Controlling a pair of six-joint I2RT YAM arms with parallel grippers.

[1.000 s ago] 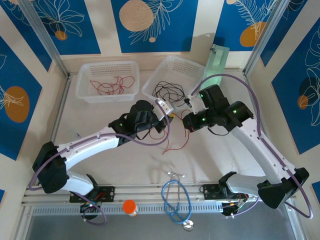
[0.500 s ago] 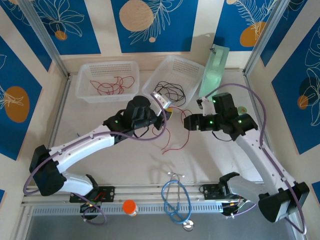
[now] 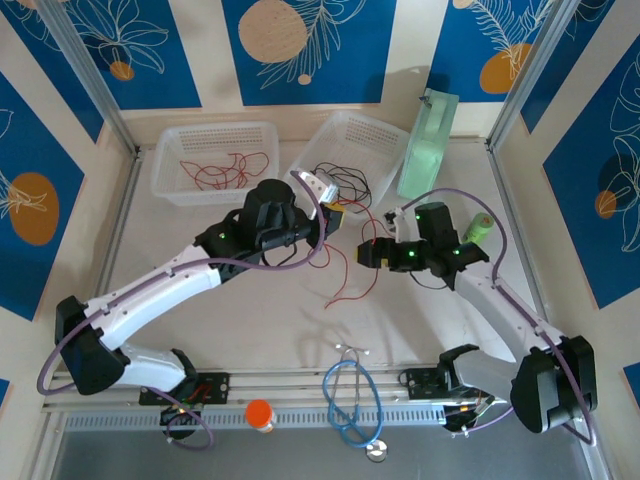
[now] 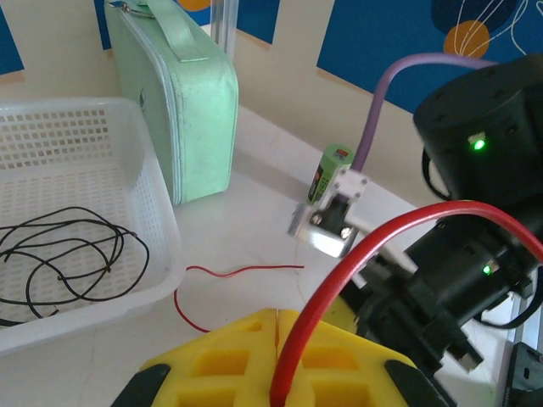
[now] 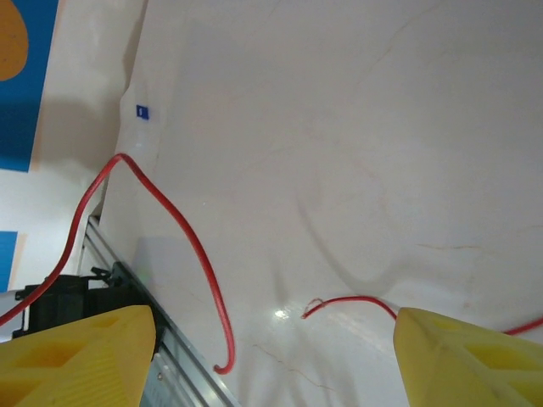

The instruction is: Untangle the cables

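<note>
Left basket: a white mesh basket (image 3: 170, 150) at the far left in the top view, holding a loose heap of red cables (image 3: 222, 172).
Left gripper: the left gripper (image 3: 336, 212) hangs over the table by the near rim of the right basket. The top view is too small to show its grip. The left wrist view shows its yellow pads (image 4: 221, 360) pressed together on a held red cable (image 4: 339, 275), which arches up and right towards the other arm.
Right basket: the right basket (image 3: 385, 135) sits skewed to the first, with thin black cables (image 3: 338, 182) in it. The left wrist view shows them as flat loops on its floor.
Table between the arms: a loose red strand (image 3: 350, 278) curls on the white table (image 3: 250, 320). I cannot tell whether it joins the held one.
Right gripper: the right gripper (image 5: 273, 312) has its yellow fingers (image 5: 81, 356) wide apart, holding nothing. The right wrist view shows two red ends hanging above the table.
Mint case: a mint case (image 3: 428, 150) stands upright just right of the right basket. Its handle is clear in the left wrist view.
Green cylinder: a green cylinder (image 3: 478, 228) stands on the table beside the right arm.
</note>
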